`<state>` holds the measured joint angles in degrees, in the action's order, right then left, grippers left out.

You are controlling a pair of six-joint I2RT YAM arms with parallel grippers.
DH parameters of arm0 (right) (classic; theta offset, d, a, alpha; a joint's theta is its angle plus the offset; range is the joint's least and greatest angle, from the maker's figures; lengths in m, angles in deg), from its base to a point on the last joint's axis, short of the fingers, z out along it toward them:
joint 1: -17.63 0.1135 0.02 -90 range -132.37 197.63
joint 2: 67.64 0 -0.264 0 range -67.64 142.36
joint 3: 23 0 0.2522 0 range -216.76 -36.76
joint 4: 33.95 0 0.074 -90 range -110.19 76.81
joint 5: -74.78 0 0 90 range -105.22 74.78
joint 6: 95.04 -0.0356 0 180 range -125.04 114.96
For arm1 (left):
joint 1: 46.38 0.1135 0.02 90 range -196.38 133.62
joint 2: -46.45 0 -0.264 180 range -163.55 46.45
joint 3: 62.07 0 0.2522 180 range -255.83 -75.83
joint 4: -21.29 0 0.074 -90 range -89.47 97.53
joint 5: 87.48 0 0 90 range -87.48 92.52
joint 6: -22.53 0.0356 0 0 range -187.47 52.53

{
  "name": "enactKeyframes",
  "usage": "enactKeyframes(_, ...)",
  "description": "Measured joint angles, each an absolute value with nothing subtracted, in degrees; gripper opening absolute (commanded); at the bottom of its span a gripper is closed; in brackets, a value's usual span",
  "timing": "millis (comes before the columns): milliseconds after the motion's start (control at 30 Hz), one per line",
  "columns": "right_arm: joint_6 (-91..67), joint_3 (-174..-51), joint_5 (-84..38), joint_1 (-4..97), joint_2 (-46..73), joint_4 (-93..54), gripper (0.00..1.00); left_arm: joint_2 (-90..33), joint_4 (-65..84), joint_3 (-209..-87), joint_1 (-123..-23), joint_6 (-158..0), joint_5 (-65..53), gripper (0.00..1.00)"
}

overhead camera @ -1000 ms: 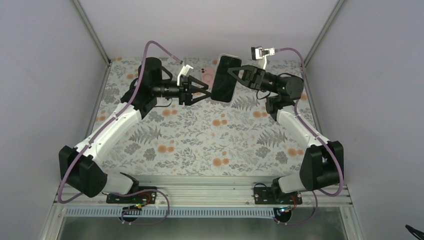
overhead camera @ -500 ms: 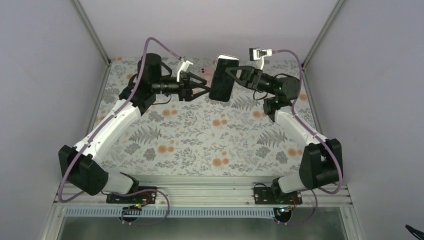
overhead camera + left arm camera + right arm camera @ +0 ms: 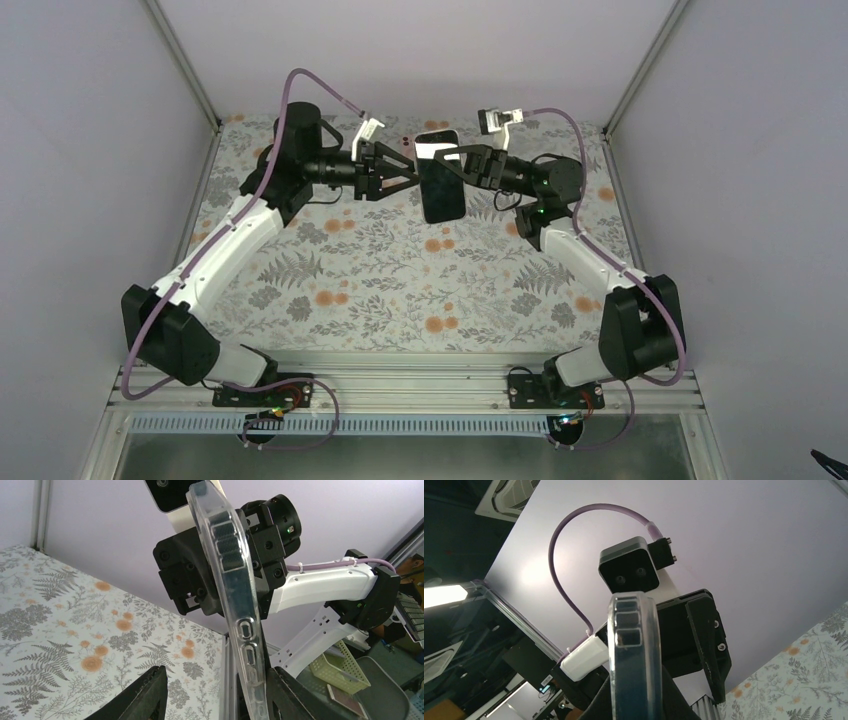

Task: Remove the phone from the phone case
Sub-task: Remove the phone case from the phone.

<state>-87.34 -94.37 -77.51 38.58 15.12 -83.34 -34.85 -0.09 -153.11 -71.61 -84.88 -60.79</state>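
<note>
Swung round, the phone case (image 3: 239,595) (phone (image 3: 442,190) inside) is clamped by right jaws; left jaws part-open astride its edge.

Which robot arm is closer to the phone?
Right. The right fingers pinch the phone up in the air. The left fingers sit open around its edge; I cannot tell if they touch.
</note>
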Motion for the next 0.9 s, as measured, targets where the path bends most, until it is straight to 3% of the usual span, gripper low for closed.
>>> enactKeyframes(567, -89.2, -94.3, -79.2, 35.7, 15.2, -82.4, 0.04, -32.6, 5.3, -145.4, -71.6, -85.5, -60.0, 0.67)
enactKeyframes(900, -85.8, -94.3, -79.0, 34.8, 15.2, -76.9, 0.04, -35.5, 7.8, -150.4, -71.6, -89.1, -61.1, 0.57)
